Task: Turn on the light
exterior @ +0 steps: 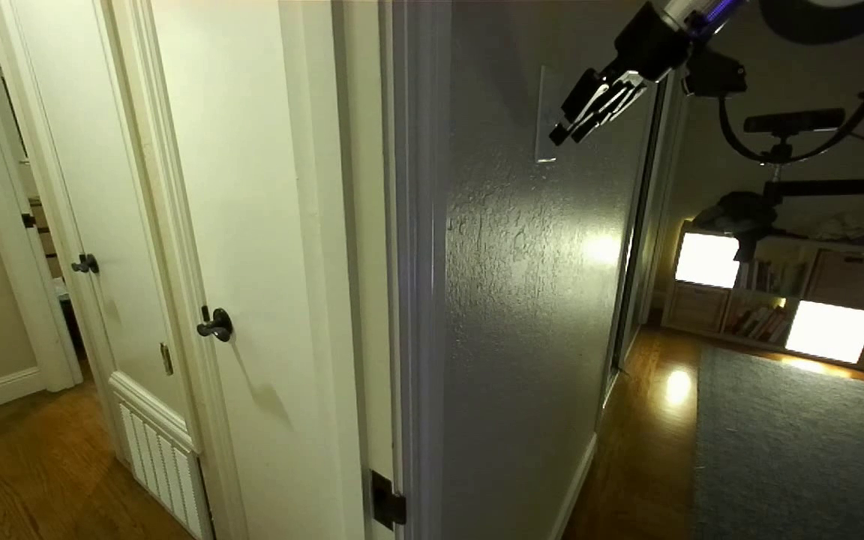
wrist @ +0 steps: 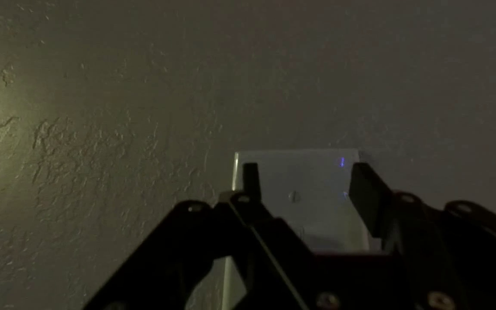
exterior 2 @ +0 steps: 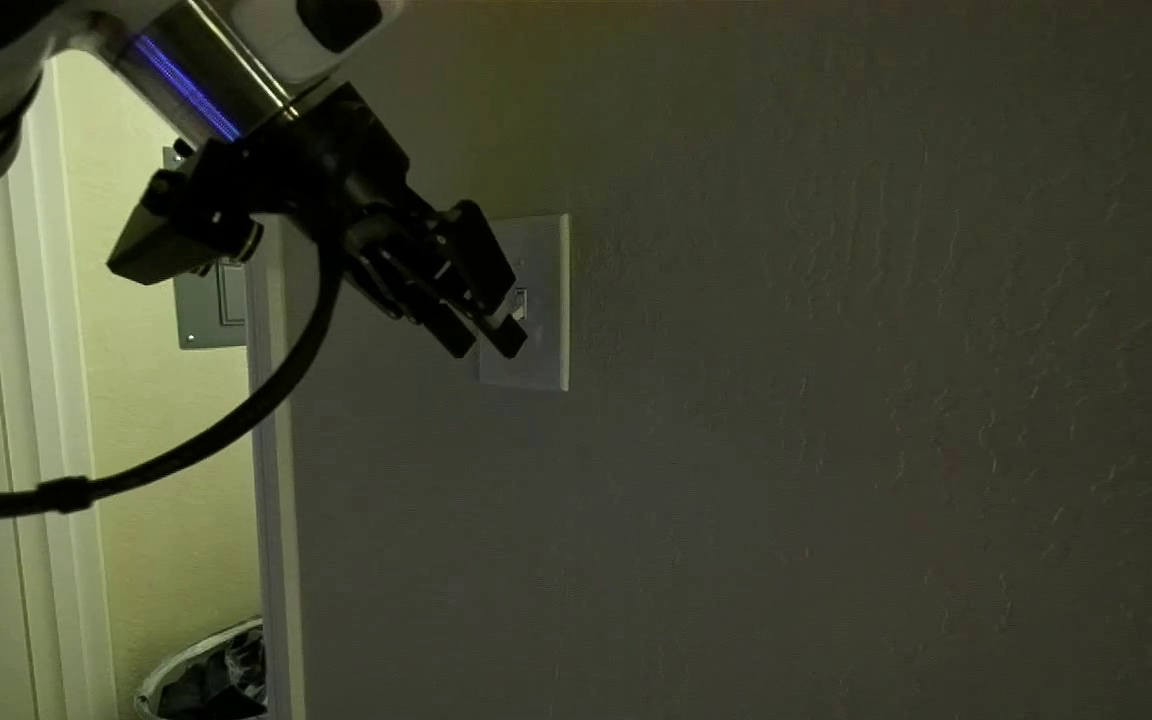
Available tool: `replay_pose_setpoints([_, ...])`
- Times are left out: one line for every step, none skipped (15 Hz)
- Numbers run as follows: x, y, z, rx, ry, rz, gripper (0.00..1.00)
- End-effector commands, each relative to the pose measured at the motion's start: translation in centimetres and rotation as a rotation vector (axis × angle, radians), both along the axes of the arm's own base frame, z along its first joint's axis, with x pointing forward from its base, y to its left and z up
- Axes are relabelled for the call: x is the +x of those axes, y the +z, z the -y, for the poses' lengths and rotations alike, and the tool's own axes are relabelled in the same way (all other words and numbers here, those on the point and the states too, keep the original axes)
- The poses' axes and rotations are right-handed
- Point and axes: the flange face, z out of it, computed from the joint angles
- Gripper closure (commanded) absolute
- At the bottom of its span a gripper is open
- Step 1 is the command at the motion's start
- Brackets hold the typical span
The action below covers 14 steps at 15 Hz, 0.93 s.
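Note:
The light switch is a pale rectangular plate on the grey textured wall. It also shows in an exterior view, where its small toggle is partly behind a finger. My gripper is in front of the plate in both exterior views, pointing down at a slant. In the wrist view the black fingers are spread, with the upper part of the plate and a screw behind the gap; the toggle is mostly hidden there. Nothing is between the fingers. I cannot tell whether they touch the plate. The lamp is out of view.
A door frame edges the wall, with white doors beyond it. A second switch plate and a bin are past the wall's edge. A shelf with glowing panels and a rug lie farther back.

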Motion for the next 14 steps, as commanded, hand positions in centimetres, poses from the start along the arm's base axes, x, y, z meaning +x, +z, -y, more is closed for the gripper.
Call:
replay_pose_setpoints([0.05,1.02,1.33,-0.017,-0.015,0.062,0.74])
replay_pose_setpoints([0.09,1.08,1.56,-0.015,-0.018,0.068,0.8])
replay_pose_setpoints([0.13,1.06,1.7,-0.01,-0.022,0.073,0.86])
replay_pose_setpoints([0.17,0.9,1.78,-0.003,-0.025,0.076,0.87])
replay_pose_setpoints([0.27,0.67,1.76,0.002,-0.026,0.074,0.87])
replay_pose_setpoints([0.4,0.48,1.64,0.009,-0.026,0.074,0.89])
replay_pose_setpoints([0.51,0.37,1.57,0.016,-0.027,0.078,0.89])
replay_pose_setpoints([0.63,0.25,1.53,0.019,-0.027,0.079,0.86])
replay_pose_setpoints([0.75,0.19,1.49,0.021,-0.025,0.084,0.85])
replay_pose_setpoints([0.8,0.19,1.48,0.021,-0.025,0.087,0.76])
replay_pose_setpoints([0.79,0.25,1.57,0.019,-0.025,0.09,0.72])
replay_pose_setpoints([0.7,0.35,1.62,0.013,-0.023,0.088,0.71])
replay_pose_setpoints([0.64,0.42,1.72,0.008,-0.023,0.086,0.58])
replay_pose_setpoints([0.55,0.57,1.88,0.003,-0.023,0.088,0.49])
